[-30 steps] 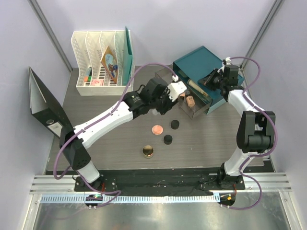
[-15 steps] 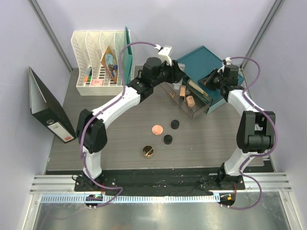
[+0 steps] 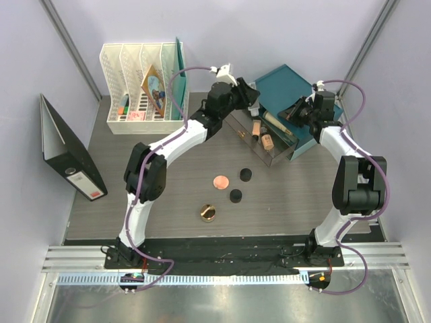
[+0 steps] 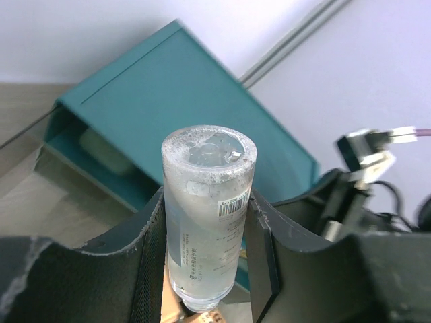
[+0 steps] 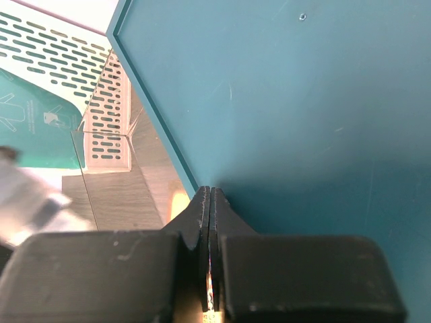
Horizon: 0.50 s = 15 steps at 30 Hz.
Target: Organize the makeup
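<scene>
Left fingers (image 4: pixel 261 235) clamped on clear glass bottle (image 4: pixel 205 202), its lower end showing below them; from above, part of it shows beside the gripper. Left arm stretched out to upper centre, beside teal box (image 3: pixel 281 82). Right fingers (image 5: pixel 202 215) pressed together against that box.

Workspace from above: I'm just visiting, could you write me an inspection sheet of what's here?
Surface: grey wood-grain table.
Job's things: clear bottle held up; coral compact, two black pots, gold jar loose on the table; peach tubes in clear tray; teal box.
Clutter: white file rack, black binder.
Grippers: left gripper gripping the clear bottle; right gripper shut, at the teal box.
Cables: purple cables loop over both arms.
Surroundings: pale walls; nothing else seen.
</scene>
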Each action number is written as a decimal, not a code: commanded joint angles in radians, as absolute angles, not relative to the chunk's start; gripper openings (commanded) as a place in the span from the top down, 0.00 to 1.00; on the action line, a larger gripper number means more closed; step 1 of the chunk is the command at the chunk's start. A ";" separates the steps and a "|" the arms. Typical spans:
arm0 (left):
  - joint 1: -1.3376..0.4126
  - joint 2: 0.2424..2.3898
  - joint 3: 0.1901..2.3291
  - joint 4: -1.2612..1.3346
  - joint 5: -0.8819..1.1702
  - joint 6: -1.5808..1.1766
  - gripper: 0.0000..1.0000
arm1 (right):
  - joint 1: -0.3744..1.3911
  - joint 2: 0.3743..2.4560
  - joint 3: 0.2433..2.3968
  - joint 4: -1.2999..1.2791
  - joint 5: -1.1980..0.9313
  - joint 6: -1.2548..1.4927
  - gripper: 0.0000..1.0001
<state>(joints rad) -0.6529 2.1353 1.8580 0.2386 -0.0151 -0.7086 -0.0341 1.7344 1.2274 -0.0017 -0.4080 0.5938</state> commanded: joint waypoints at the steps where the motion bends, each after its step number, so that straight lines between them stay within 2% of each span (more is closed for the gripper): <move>1: -0.646 2.141 1.876 0.281 -0.089 -0.752 0.88 | -0.028 1.830 1.138 -0.330 -0.337 0.526 0.99; 5: -0.632 2.177 1.885 0.243 -0.074 -0.830 0.73 | -0.028 1.830 1.138 -0.330 -0.336 0.526 0.99; 6: -0.630 2.183 1.891 0.232 -0.068 -0.839 0.62 | -0.028 1.830 1.140 -0.330 -0.337 0.526 0.99; 8: -0.627 2.198 1.920 0.201 -0.042 -0.835 0.49 | -0.028 1.833 1.140 -0.330 -0.337 0.526 0.99; 9: -0.627 2.209 1.927 0.199 -0.023 -0.828 0.40 | -0.028 1.833 1.140 -0.330 -0.337 0.526 0.99; 11: -0.627 2.221 1.951 0.184 -0.006 -0.813 0.34 | -0.026 1.832 1.140 -0.330 -0.336 0.523 0.99; 12: -0.627 2.227 1.957 0.173 -0.006 -0.813 0.27 | -0.028 1.832 1.140 -0.330 -0.336 0.525 0.99; 15: -0.626 2.238 1.979 0.144 -0.006 -0.813 0.22 | -0.028 1.832 1.138 -0.330 -0.336 0.523 0.99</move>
<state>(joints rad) -0.6323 2.2398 1.9125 0.1528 -0.0242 -0.8104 -0.0338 1.7344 1.2270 -0.0002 -0.4141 0.5938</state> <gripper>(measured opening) 0.754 0.017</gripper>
